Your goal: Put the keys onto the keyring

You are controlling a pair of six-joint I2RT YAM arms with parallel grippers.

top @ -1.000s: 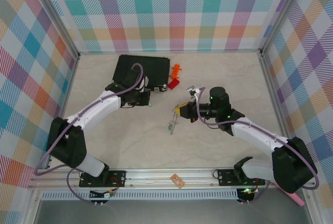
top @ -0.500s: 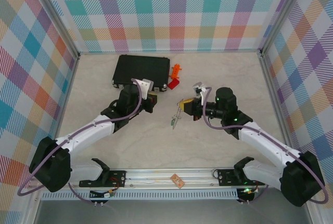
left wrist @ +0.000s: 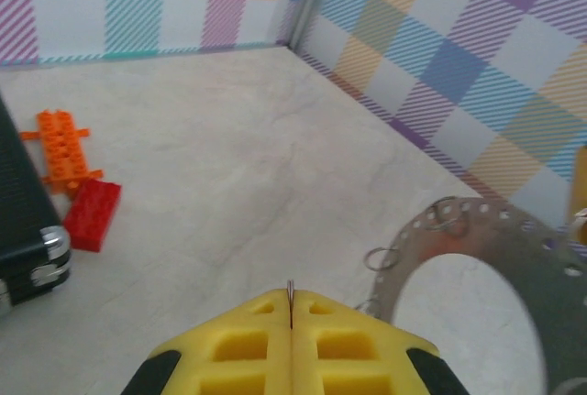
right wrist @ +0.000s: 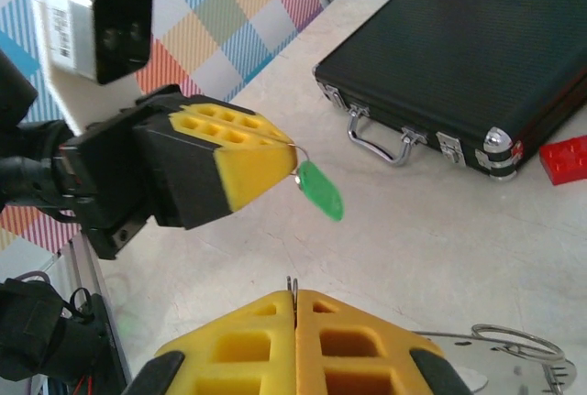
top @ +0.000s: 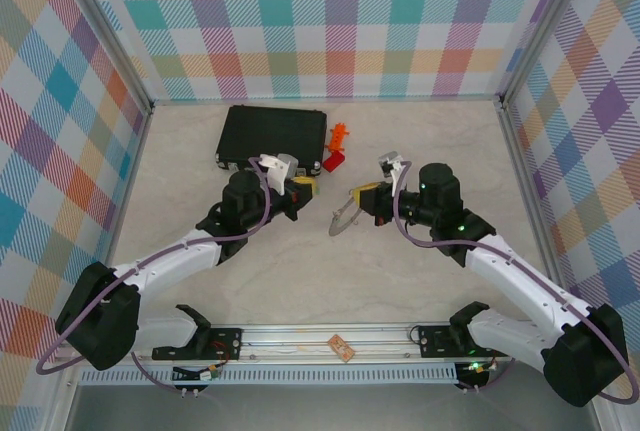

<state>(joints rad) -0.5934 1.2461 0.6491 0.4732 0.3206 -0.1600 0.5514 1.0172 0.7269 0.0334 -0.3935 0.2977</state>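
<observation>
grn-tag key (right wrist: 321,195), grey keyring (left wrist: 500,230), blk case (right wrist: 477,47)

Here's the keyring (left wrist: 500,230): a flat, thin grey ring with a wide hole and small holes punched round its rim. It's pinched by its edge in the right gripper (top: 364,197), with a few small wire loops (left wrist: 381,257) hanging on the rim. Facing it, one key sits clamped between the closed pads of the left gripper (right wrist: 275,152), its green tag (right wrist: 321,192) dangling free below, near the ring but apart from it, the blade too small to make out.
</observation>
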